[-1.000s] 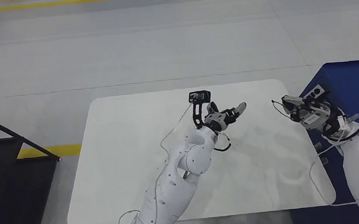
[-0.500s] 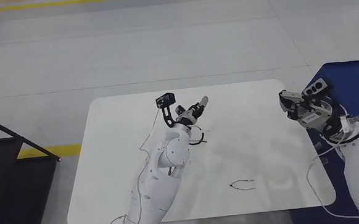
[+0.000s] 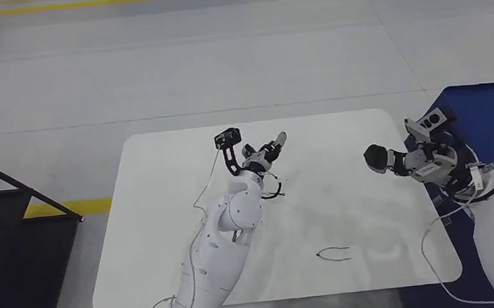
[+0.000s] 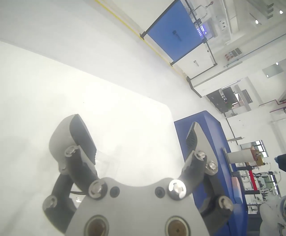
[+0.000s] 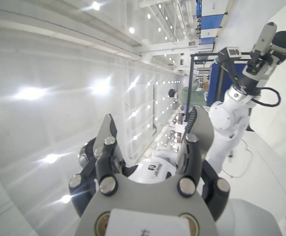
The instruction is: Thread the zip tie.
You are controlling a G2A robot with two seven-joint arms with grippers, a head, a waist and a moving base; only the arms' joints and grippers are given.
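Pincer stock: left pincer [image 4: 135, 127] and right pincer [image 5: 152, 116], fingers spread on both, nothing held.
Nearest me, the zip tie [image 3: 333, 253] lies loose on the desk [image 3: 167, 244] by its near edge, well apart from both arms; it first showed there once my left arm swung off leftward. Further out, the right pincer has just opened and risen, facing inward toward the left arm. Farthest, the left pincer has shifted leftward. Judgement: threading not begun, and the tie needs picking up first.
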